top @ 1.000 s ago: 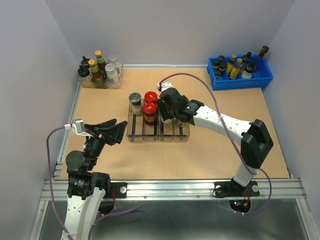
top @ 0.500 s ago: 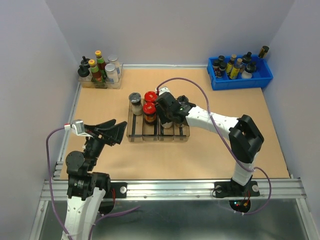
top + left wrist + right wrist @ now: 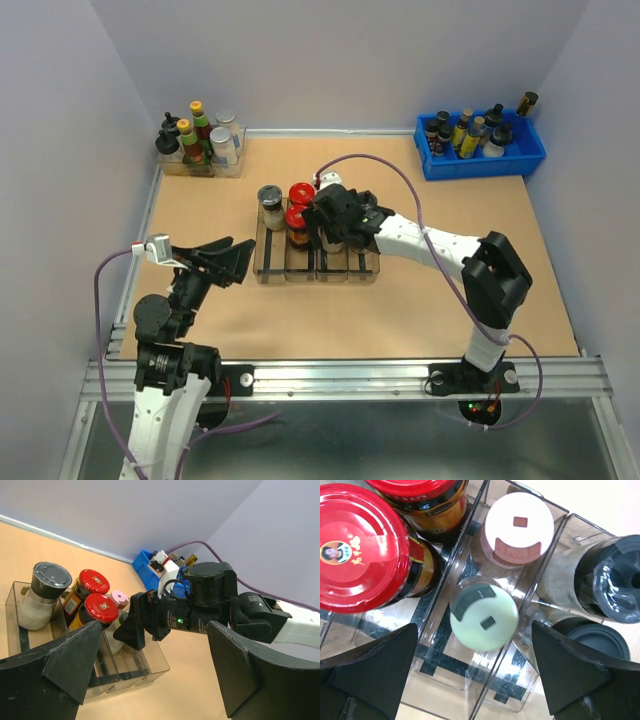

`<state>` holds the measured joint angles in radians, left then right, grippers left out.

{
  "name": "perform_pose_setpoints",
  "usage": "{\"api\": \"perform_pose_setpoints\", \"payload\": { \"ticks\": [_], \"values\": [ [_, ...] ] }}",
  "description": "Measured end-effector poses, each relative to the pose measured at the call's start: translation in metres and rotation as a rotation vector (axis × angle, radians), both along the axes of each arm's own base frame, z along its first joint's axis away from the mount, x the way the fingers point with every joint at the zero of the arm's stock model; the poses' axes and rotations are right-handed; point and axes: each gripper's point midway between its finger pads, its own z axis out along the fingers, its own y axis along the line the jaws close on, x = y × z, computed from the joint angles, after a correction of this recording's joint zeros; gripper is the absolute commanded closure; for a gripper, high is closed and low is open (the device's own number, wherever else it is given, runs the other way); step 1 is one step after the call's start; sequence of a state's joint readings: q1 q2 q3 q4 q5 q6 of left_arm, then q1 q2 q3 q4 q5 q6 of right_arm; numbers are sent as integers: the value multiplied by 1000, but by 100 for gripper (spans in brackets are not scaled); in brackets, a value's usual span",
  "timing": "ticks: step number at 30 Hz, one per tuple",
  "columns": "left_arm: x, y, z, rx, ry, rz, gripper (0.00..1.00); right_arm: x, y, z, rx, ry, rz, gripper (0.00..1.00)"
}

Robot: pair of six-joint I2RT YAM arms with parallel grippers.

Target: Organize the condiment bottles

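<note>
Upright in a clear slotted tray (image 3: 268,274): grey-lidded clear jar (image 3: 270,199), two red-lidded dark jars (image 3: 362,547) (image 3: 422,491), pink-capped jar (image 3: 519,527) behind pale-yellow-capped jar (image 3: 482,621) (same slot), two black-capped clear jars (image 3: 615,580) (image 3: 598,639) alongside.

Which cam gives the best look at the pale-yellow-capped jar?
Right wrist: the pale-yellow-capped jar sits mid-frame, its cap seen from above, unobstructed. Top external: the right gripper covers it. Left wrist: I cannot make it out behind that gripper.
</note>
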<state>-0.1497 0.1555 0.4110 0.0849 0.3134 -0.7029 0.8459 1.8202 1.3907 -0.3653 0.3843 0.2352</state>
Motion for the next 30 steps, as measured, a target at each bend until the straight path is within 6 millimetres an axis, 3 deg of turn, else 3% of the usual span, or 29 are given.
{"api": "perform_pose_setpoints", "payload": {
  "ticks": [2, 6, 8, 14, 17, 19, 25, 27, 30],
  "values": [
    [1, 0, 1, 2, 2, 0, 1, -2, -2, 4, 7, -3, 2, 0],
    [1, 0, 7, 7, -3, 2, 1, -11, -10, 32, 54, -38, 8, 0],
    [1, 0, 11, 12, -12, 3, 1, -19, -15, 56, 102, -67, 19, 0],
    [4, 0, 22, 23, -34, 4, 1, -54, -48, 156, 323, -232, 27, 0],
    [9, -2, 26, 30, -33, -5, 1, -71, -70, 181, 405, -293, 5, 0],
    [14, -4, 26, 35, -23, -12, 1, -79, -83, 177, 424, -306, -22, 0],
    [27, -9, 21, 60, 5, -27, 1, -112, -136, 128, 440, -277, -140, 0],
    [28, -9, 21, 69, 4, -28, 1, -124, -150, 129, 492, -295, -159, 0],
    [28, -10, 27, 80, -10, -35, 1, -141, -168, 148, 618, -350, -174, 0]
  ]
}}
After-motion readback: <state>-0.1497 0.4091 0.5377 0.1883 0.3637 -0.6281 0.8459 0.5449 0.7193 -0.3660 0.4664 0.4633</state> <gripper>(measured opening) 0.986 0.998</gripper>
